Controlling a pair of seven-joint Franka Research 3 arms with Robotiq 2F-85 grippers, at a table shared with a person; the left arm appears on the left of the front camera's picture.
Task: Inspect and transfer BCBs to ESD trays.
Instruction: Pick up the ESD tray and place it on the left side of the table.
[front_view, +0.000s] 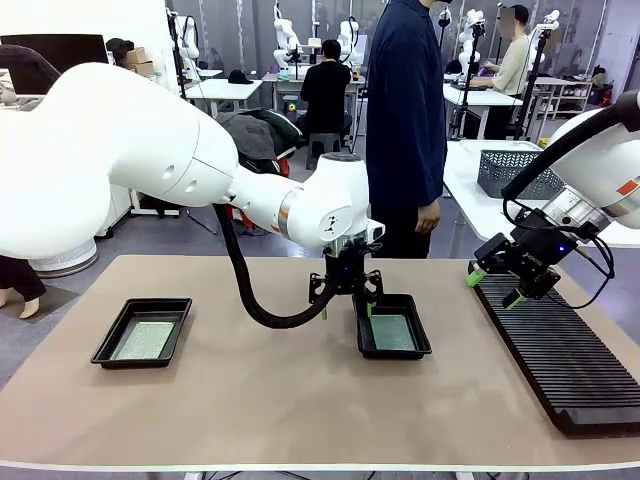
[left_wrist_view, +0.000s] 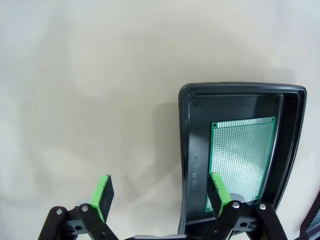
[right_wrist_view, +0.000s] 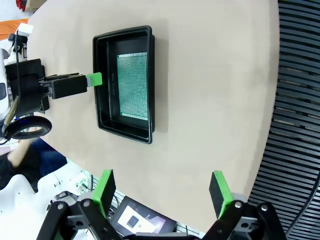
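Two trays (front_view: 143, 331) (front_view: 392, 335), each with a board (front_view: 147, 340) (front_view: 392, 332)

Bright, even overhead light, soft shadows on the table (front_view: 250, 400), wrist views curved at edges

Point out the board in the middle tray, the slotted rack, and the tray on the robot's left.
board (left_wrist_view: 242, 160), left wrist view, centre of its speckled face
slotted rack (front_view: 560, 355), front view, middle of its ribbed top
left tray (front_view: 112, 344), front view, its near-left rim
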